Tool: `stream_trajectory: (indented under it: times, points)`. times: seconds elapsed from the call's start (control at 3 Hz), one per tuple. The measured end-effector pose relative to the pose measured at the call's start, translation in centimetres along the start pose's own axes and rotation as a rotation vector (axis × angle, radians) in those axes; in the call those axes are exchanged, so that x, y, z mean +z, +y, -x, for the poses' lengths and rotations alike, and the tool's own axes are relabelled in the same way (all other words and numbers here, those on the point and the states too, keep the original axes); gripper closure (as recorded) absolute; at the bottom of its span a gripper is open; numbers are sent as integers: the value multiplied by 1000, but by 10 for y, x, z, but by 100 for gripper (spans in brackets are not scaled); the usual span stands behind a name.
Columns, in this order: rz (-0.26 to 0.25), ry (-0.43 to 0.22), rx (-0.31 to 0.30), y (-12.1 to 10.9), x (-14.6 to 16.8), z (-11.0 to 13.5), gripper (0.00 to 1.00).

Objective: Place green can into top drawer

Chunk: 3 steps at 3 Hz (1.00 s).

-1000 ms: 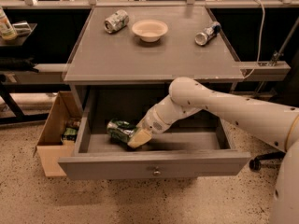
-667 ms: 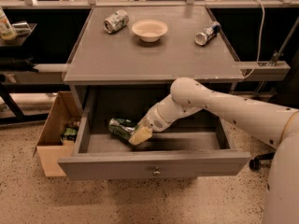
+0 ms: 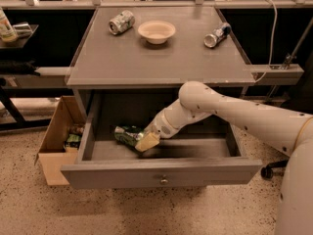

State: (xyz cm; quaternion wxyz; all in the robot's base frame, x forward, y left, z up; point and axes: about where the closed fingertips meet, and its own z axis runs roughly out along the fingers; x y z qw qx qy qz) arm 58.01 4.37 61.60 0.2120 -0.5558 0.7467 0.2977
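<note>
The gripper (image 3: 145, 141) is reaching down inside the open top drawer (image 3: 161, 173). It seems to be letting go of the green can (image 3: 126, 134), low over the drawer floor. Pulling the arm out is what is left.

My pincer (image 3: 145, 140) was down inside the top drawer (image 3: 122, 173), against the green can (image 3: 125, 134), covering its right end. My arm (image 3: 230, 109) hid part of the drawer's back wall and ran off the right edge. The small things (image 3: 73, 138) in the cardboard box (image 3: 51, 148) were too dim to name. A bottle (image 3: 6, 28) was cut by the left edge.
</note>
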Motion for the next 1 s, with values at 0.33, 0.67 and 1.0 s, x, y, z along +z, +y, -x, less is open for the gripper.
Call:
stream_trajectory:
  times: [0.33,0.67,1.0]
  points:
    - [0,0,0,0,0,0,0]
    - [-38,-70,-3,0,-35,1,0]
    - [-94,-148,-30,2,-79,-4,0]
